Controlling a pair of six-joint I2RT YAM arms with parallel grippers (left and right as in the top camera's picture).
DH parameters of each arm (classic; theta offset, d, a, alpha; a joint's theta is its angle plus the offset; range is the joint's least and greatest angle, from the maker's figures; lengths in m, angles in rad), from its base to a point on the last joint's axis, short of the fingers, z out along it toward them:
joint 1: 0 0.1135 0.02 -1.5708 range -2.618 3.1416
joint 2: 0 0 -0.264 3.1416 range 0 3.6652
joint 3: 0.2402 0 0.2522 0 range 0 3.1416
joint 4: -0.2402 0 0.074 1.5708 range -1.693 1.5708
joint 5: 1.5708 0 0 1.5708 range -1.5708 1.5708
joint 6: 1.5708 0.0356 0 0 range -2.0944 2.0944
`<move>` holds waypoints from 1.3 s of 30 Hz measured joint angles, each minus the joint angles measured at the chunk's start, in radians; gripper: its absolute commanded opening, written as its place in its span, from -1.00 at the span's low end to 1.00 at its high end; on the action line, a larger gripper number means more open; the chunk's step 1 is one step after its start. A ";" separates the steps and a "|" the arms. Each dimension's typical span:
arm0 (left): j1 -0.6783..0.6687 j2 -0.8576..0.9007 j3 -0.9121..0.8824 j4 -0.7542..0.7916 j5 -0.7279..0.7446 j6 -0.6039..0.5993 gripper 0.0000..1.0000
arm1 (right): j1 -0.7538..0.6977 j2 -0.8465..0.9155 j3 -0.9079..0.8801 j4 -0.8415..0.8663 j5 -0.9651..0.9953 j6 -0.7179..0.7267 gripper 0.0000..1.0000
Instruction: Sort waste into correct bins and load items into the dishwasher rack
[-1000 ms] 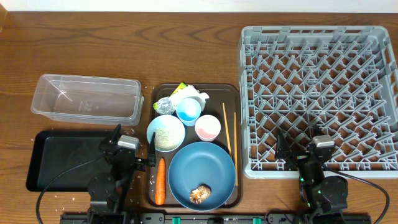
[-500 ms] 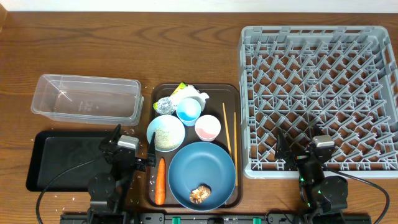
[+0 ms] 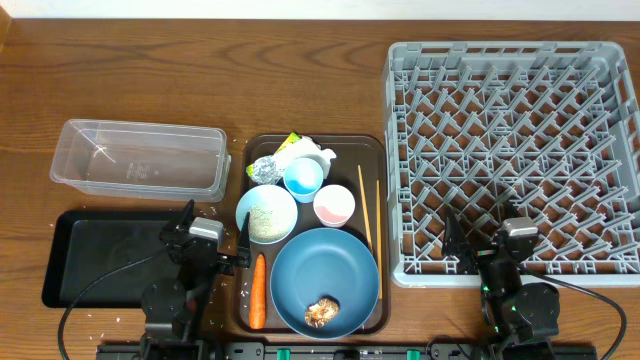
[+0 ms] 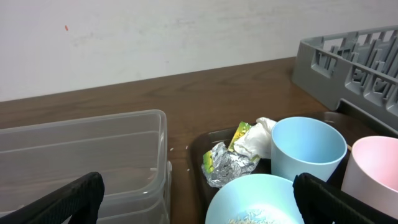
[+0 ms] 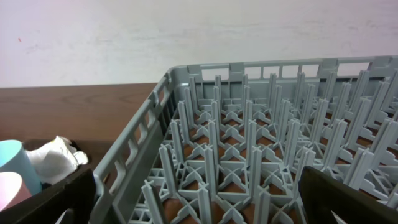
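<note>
On the brown serving tray (image 3: 383, 200) lie a carrot (image 3: 258, 290), a blue plate (image 3: 325, 262) with a brown food lump (image 3: 322, 312), a light-blue bowl (image 3: 266, 213) of rice, a foil ball (image 3: 264, 171), a yellow-green wrapper (image 3: 291, 146), a paper scrap (image 3: 318, 155), a light-blue cup (image 3: 303, 178), a pink cup (image 3: 334, 206) and chopsticks (image 3: 365, 205). My left gripper (image 3: 214, 228) is open and empty, left of the bowl (image 4: 255, 199). My right gripper (image 3: 490, 240) is open and empty at the near edge of the grey rack (image 3: 515, 150).
The clear tub (image 3: 135, 160) stands at the left, with the black tray (image 3: 100, 255) in front of it. A few rice grains lie on the table near the serving tray's left edge. The rack's upright pegs (image 5: 249, 143) fill the right wrist view.
</note>
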State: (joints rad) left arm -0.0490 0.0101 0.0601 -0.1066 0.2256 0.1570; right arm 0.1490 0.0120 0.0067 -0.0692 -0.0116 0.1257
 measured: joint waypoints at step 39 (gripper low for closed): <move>0.000 0.000 -0.001 0.008 0.054 -0.073 0.96 | 0.000 0.000 0.000 0.006 -0.049 0.095 0.99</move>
State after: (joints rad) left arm -0.0490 0.0105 0.0593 -0.0990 0.2794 0.0837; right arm 0.1490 0.0120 0.0067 -0.0635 -0.0605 0.2207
